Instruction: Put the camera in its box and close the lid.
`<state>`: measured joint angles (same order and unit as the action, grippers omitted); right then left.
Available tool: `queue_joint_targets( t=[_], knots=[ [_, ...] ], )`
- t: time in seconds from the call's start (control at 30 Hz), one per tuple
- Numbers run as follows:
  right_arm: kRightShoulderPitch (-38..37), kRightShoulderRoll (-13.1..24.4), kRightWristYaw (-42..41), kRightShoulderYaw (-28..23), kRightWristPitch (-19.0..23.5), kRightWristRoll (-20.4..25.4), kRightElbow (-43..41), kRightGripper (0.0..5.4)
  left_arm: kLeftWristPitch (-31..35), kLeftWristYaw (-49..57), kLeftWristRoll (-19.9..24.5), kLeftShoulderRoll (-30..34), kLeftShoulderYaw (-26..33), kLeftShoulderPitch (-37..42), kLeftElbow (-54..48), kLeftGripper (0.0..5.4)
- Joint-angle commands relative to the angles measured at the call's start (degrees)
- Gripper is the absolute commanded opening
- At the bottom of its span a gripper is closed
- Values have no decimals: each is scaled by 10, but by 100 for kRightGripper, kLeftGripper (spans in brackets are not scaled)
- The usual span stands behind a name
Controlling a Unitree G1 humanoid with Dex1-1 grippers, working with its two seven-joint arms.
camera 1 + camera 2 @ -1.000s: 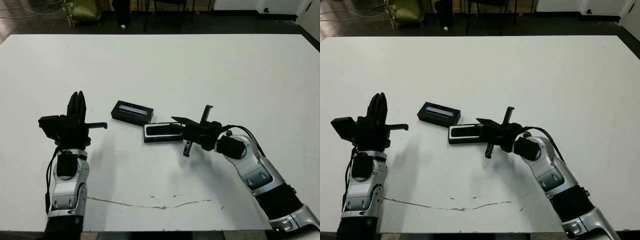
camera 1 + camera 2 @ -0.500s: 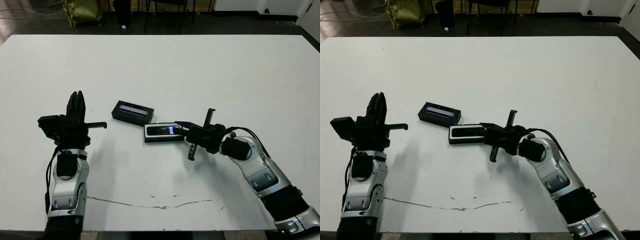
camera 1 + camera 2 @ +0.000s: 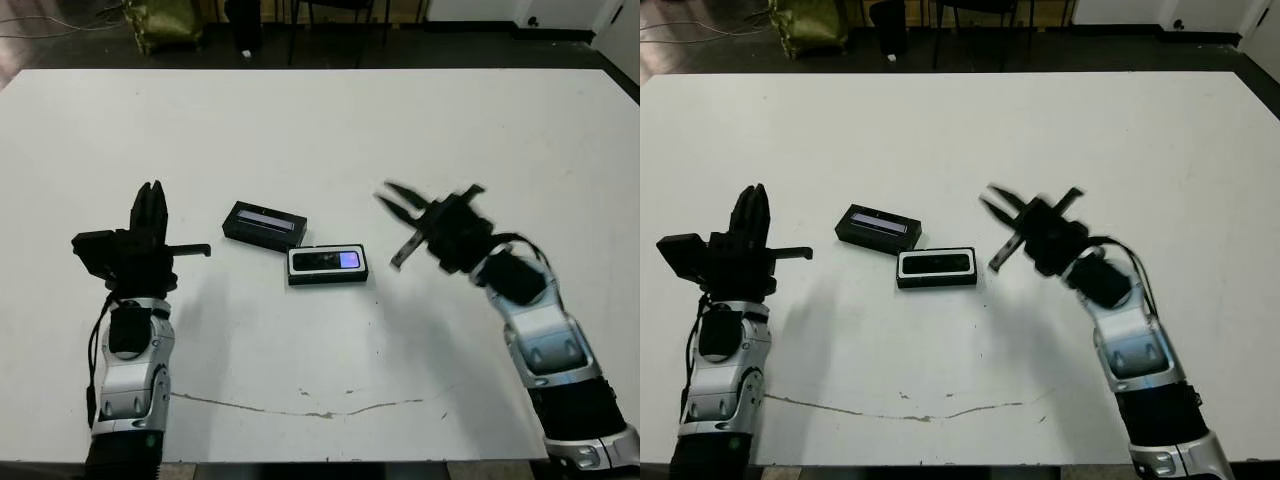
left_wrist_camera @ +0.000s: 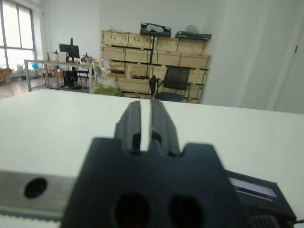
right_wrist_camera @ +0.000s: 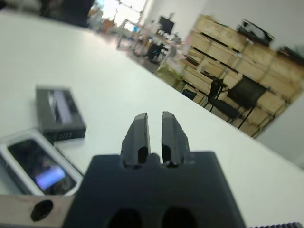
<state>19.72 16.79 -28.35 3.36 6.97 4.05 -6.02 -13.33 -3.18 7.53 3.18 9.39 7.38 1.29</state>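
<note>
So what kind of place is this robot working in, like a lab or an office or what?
Probably a workshop or lab with storage. Beyond the white table stand stacked wooden crates, a black office chair and a desk with a monitor, all in a plain white-walled room.

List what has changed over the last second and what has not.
The right gripper has lifted off the box and swung away to the robot's right, up off the table; it holds nothing, jaws close together. The camera now shows whole in the box, its purple screen uncovered. The lid, the box and the left gripper stayed put.
</note>
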Motion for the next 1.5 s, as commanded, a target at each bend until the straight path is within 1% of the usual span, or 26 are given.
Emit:
queue_joint_targets(
  t=[0.03, 0.17, 0.23, 0.3, 0.4, 0.47, 0.53, 0.63, 0.67, 0.73, 0.83, 0.9, 0.97, 1.1, 1.23, 1.4, 1.5],
  knots=[
    [-1, 4, 4, -34, 42, 37, -11, 2, 15, -15, 0, 38, 12, 18, -9, 0],
    [-6, 16, 3, -64, 51, 62, -11, 2, 54, -51, -10, 109, 18, 65, -17, 0],
    [-12, 19, -2, -70, 43, 69, -6, 2, 66, -75, -17, 145, 15, 97, -4, 0],
    [-16, 22, -9, -74, 27, 73, 4, 2, 73, -120, -20, 184, 1, 145, 30, 0],
    [-18, 21, -10, -75, 12, 75, 12, 2, 115, -227, -39, 255, -47, 231, 95, 0],
    [-17, 19, -9, -75, 2, 75, 18, 2, 135, -338, -55, 298, -98, 310, 171, 0],
    [-16, 18, -8, -75, 0, 77, 19, 2, 152, -442, -80, 317, -150, 402, 270, 0],
    [-14, 16, -3, -75, 8, 79, 20, 2, 145, -508, -134, 303, -209, 513, 410, 0],
    [-13, 15, -2, -75, 12, 80, 20, 2, 139, -515, -151, 295, -224, 541, 448, 0],
    [-13, 15, 1, -74, 9, 79, 20, 2, 128, -511, -201, 274, -264, 597, 528, 0],
    [-16, 16, 4, -72, 1, 74, 21, 2, 139, -515, -255, 235, -308, 658, 633, 0],
    [-14, 18, 4, -70, -2, 70, 24, 2, 151, -511, -279, 208, -324, 680, 683, 0],
    [-12, 18, 3, -69, -3, 70, 30, 2, 151, -502, -298, 187, -336, 687, 714, 0],
    [-12, 17, -3, -68, -14, 74, 43, 2, 150, -485, -315, 159, -337, 680, 742, 0],
    [-26, 17, 8, -68, -4, 69, 34, 2, 144, -469, -334, 138, -345, 669, 752, 0],
    [-38, 16, 13, -67, -16, 66, 35, 2, 146, -447, -331, 119, -333, 651, 757, 0],
    [-43, 15, 17, -66, -9, 67, 30, 2, 142, -432, -339, 110, -338, 643, 758, 0]
  ],
)
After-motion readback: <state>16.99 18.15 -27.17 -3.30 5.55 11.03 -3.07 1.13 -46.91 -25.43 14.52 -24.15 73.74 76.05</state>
